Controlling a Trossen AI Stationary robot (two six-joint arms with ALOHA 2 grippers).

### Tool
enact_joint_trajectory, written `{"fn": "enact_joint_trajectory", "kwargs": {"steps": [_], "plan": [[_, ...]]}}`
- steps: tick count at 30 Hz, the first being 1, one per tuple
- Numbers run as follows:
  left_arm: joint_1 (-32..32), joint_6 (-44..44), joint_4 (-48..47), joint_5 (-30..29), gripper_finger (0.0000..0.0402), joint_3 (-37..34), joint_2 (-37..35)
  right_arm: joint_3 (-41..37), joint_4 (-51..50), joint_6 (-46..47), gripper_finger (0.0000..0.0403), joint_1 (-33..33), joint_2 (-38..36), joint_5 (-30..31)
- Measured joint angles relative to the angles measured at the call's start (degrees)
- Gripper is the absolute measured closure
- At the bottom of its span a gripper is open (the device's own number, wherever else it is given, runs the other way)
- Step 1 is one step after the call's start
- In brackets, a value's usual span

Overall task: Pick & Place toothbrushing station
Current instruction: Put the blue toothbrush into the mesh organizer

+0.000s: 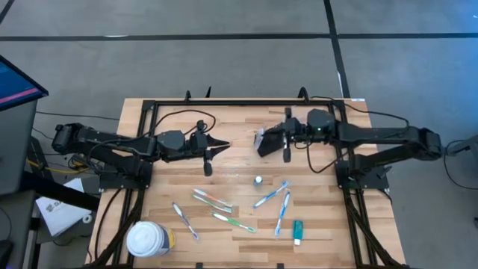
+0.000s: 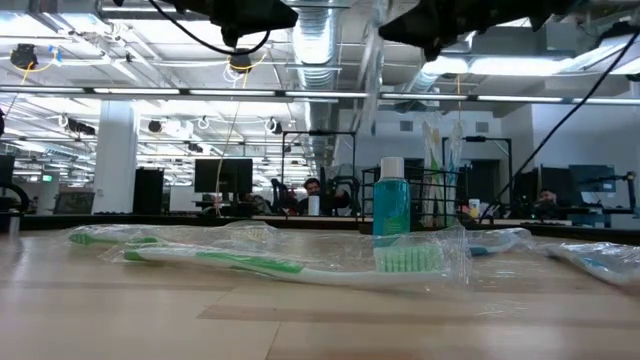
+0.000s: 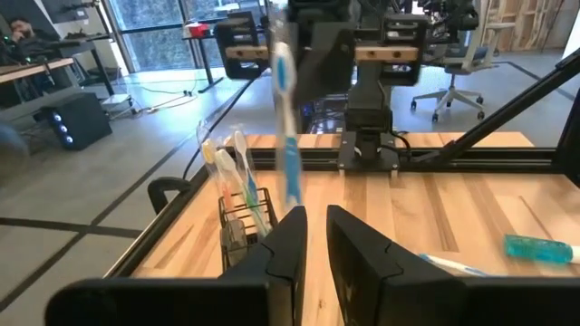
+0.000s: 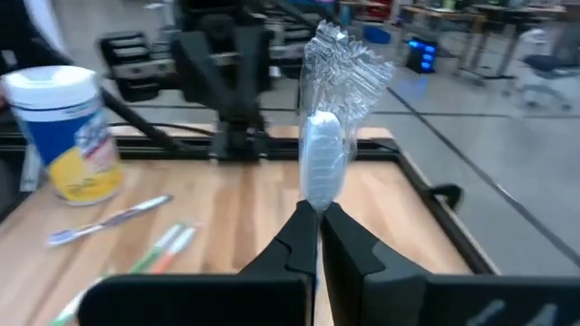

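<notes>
The black wire caddy [image 3: 240, 217] stands by the table's far rail with a few toothbrushes upright in it, also visible in the low view [image 2: 440, 195]. My right gripper [image 4: 317, 213] hangs above mid-table [image 1: 261, 142], shut on a blue-and-white toothbrush [image 3: 287, 136] in crinkled clear wrap [image 4: 344, 54]. My left gripper [image 3: 317, 226] faces it from the left [image 1: 226, 143], a short way off. Its fingers stand a little apart with nothing between them. Several wrapped toothbrushes [image 1: 213, 200] and a teal tube [image 1: 297, 230] lie flat on the near half of the table. My right gripper pinches the wrapped toothbrush between its two fingers, just below the pale blue broad part [image 4: 322, 172]. The fingers come level from the table's right and lie across the brush. The brush stands upright, clear of the table, with its lower end [image 3: 294, 195] hanging free.
A white-lidded yellowish tub [image 1: 149, 239] stands at the near left corner. A small teal bottle with a white cap [image 2: 391, 200] stands upright at mid-table [image 1: 258, 180]. A black frame rail [image 1: 246, 103] runs around the wooden top. A green wrapped brush [image 2: 280, 262] lies nearest the low camera.
</notes>
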Motion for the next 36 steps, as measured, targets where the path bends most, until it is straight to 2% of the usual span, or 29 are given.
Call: {"fn": "enact_joint_trajectory", "kwargs": {"steps": [9,13,22,36], "plan": [[0.0,-0.06,0.02,0.01,0.0359,0.0,0.0,-6.19,0.94,-0.07,0.0403,-5.63,-8.18,1.87],[0.0,-0.06,0.04,0.01,0.036,0.0,0.0,-6.59,0.09,0.56,0.0403,-9.0,-9.98,1.84],[-0.02,0.03,0.05,0.01,0.0362,0.0,0.0,-6.55,-1.24,2.21,0.0403,-17.41,-8.2,1.81],[0.0,-0.03,0.03,0.03,0.0362,0.0,0.0,-6.59,-2.14,3.14,0.0403,-22.12,-7.66,0.28]]}}
